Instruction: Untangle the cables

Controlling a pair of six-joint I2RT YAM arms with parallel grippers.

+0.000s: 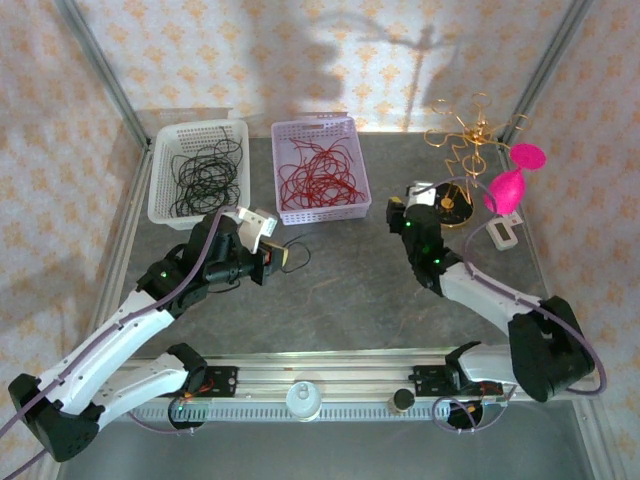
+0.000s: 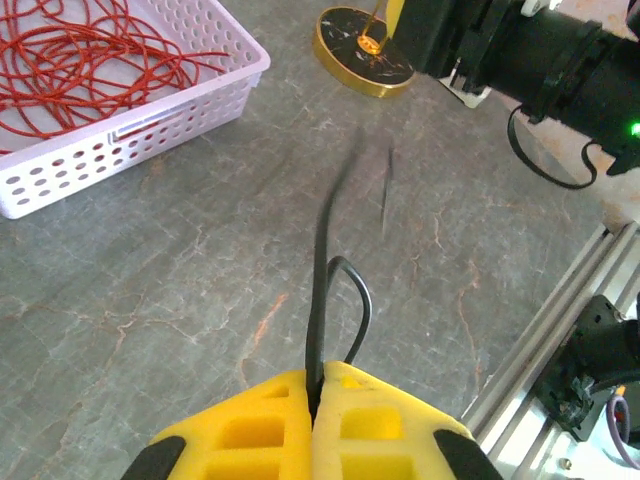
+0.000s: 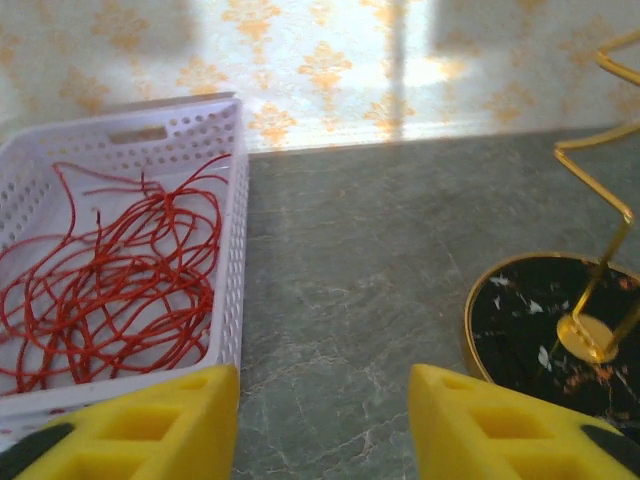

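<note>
left wrist view first: the left gripper [image 2: 315,395] has its yellow pads pressed tight on a single black cable [image 2: 320,265]. the strand rises out of the pinch, and a small loop curls back just above the pads. in the top view that strand hangs off the fingers over the table [image 1: 340,290], near the front of the two baskets.

i judge it light, limp and springy, so it will recoil rather than hold a shape. it is thin and smooth too, so a pinch on a straight run should serve better than grabbing a coil.

the other cables lie apart from it: black cables [image 1: 205,172] in the white basket [image 1: 175,218], red cables [image 3: 110,290] in the lilac basket [image 3: 237,250]. the right gripper [image 3: 322,420] sits well apart from my strand, pads spread with nothing between them. the lilac basket is to its left and the gold ornament base [image 3: 520,330] to its right.
</note>
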